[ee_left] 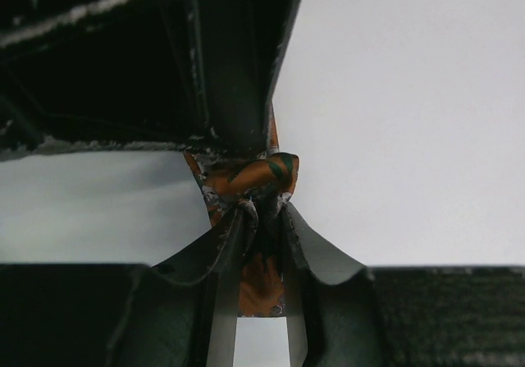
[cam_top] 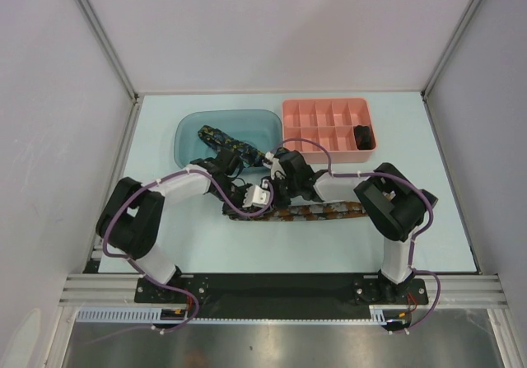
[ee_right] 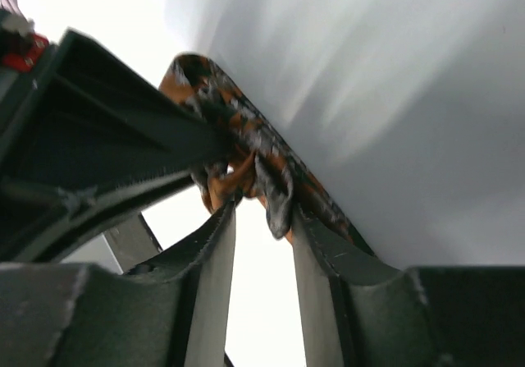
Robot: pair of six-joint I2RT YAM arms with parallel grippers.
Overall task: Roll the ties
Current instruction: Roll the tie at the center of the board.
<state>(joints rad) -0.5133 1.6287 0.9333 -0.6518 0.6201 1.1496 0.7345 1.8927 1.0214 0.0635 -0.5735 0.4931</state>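
Note:
The orange-brown flecked tie (cam_top: 321,211) lies flat across the table's middle, its left end lifted between both grippers. My left gripper (cam_top: 254,197) is shut on that end, and the wrist view shows fabric (ee_left: 254,174) bunched between its tips (ee_left: 262,211). My right gripper (cam_top: 276,188) faces it tip to tip. Its tips (ee_right: 262,199) are parted around a fold of the same tie (ee_right: 283,162). The navy tie (cam_top: 222,137) lies loose in a blue tub. A small dark rolled bundle (cam_top: 363,134) sits in a pink tray.
The blue tub (cam_top: 185,133) stands at the back left. The pink divided tray (cam_top: 317,117) stands at the back right, with the bundle in a right-hand compartment. Grey walls enclose the table on three sides.

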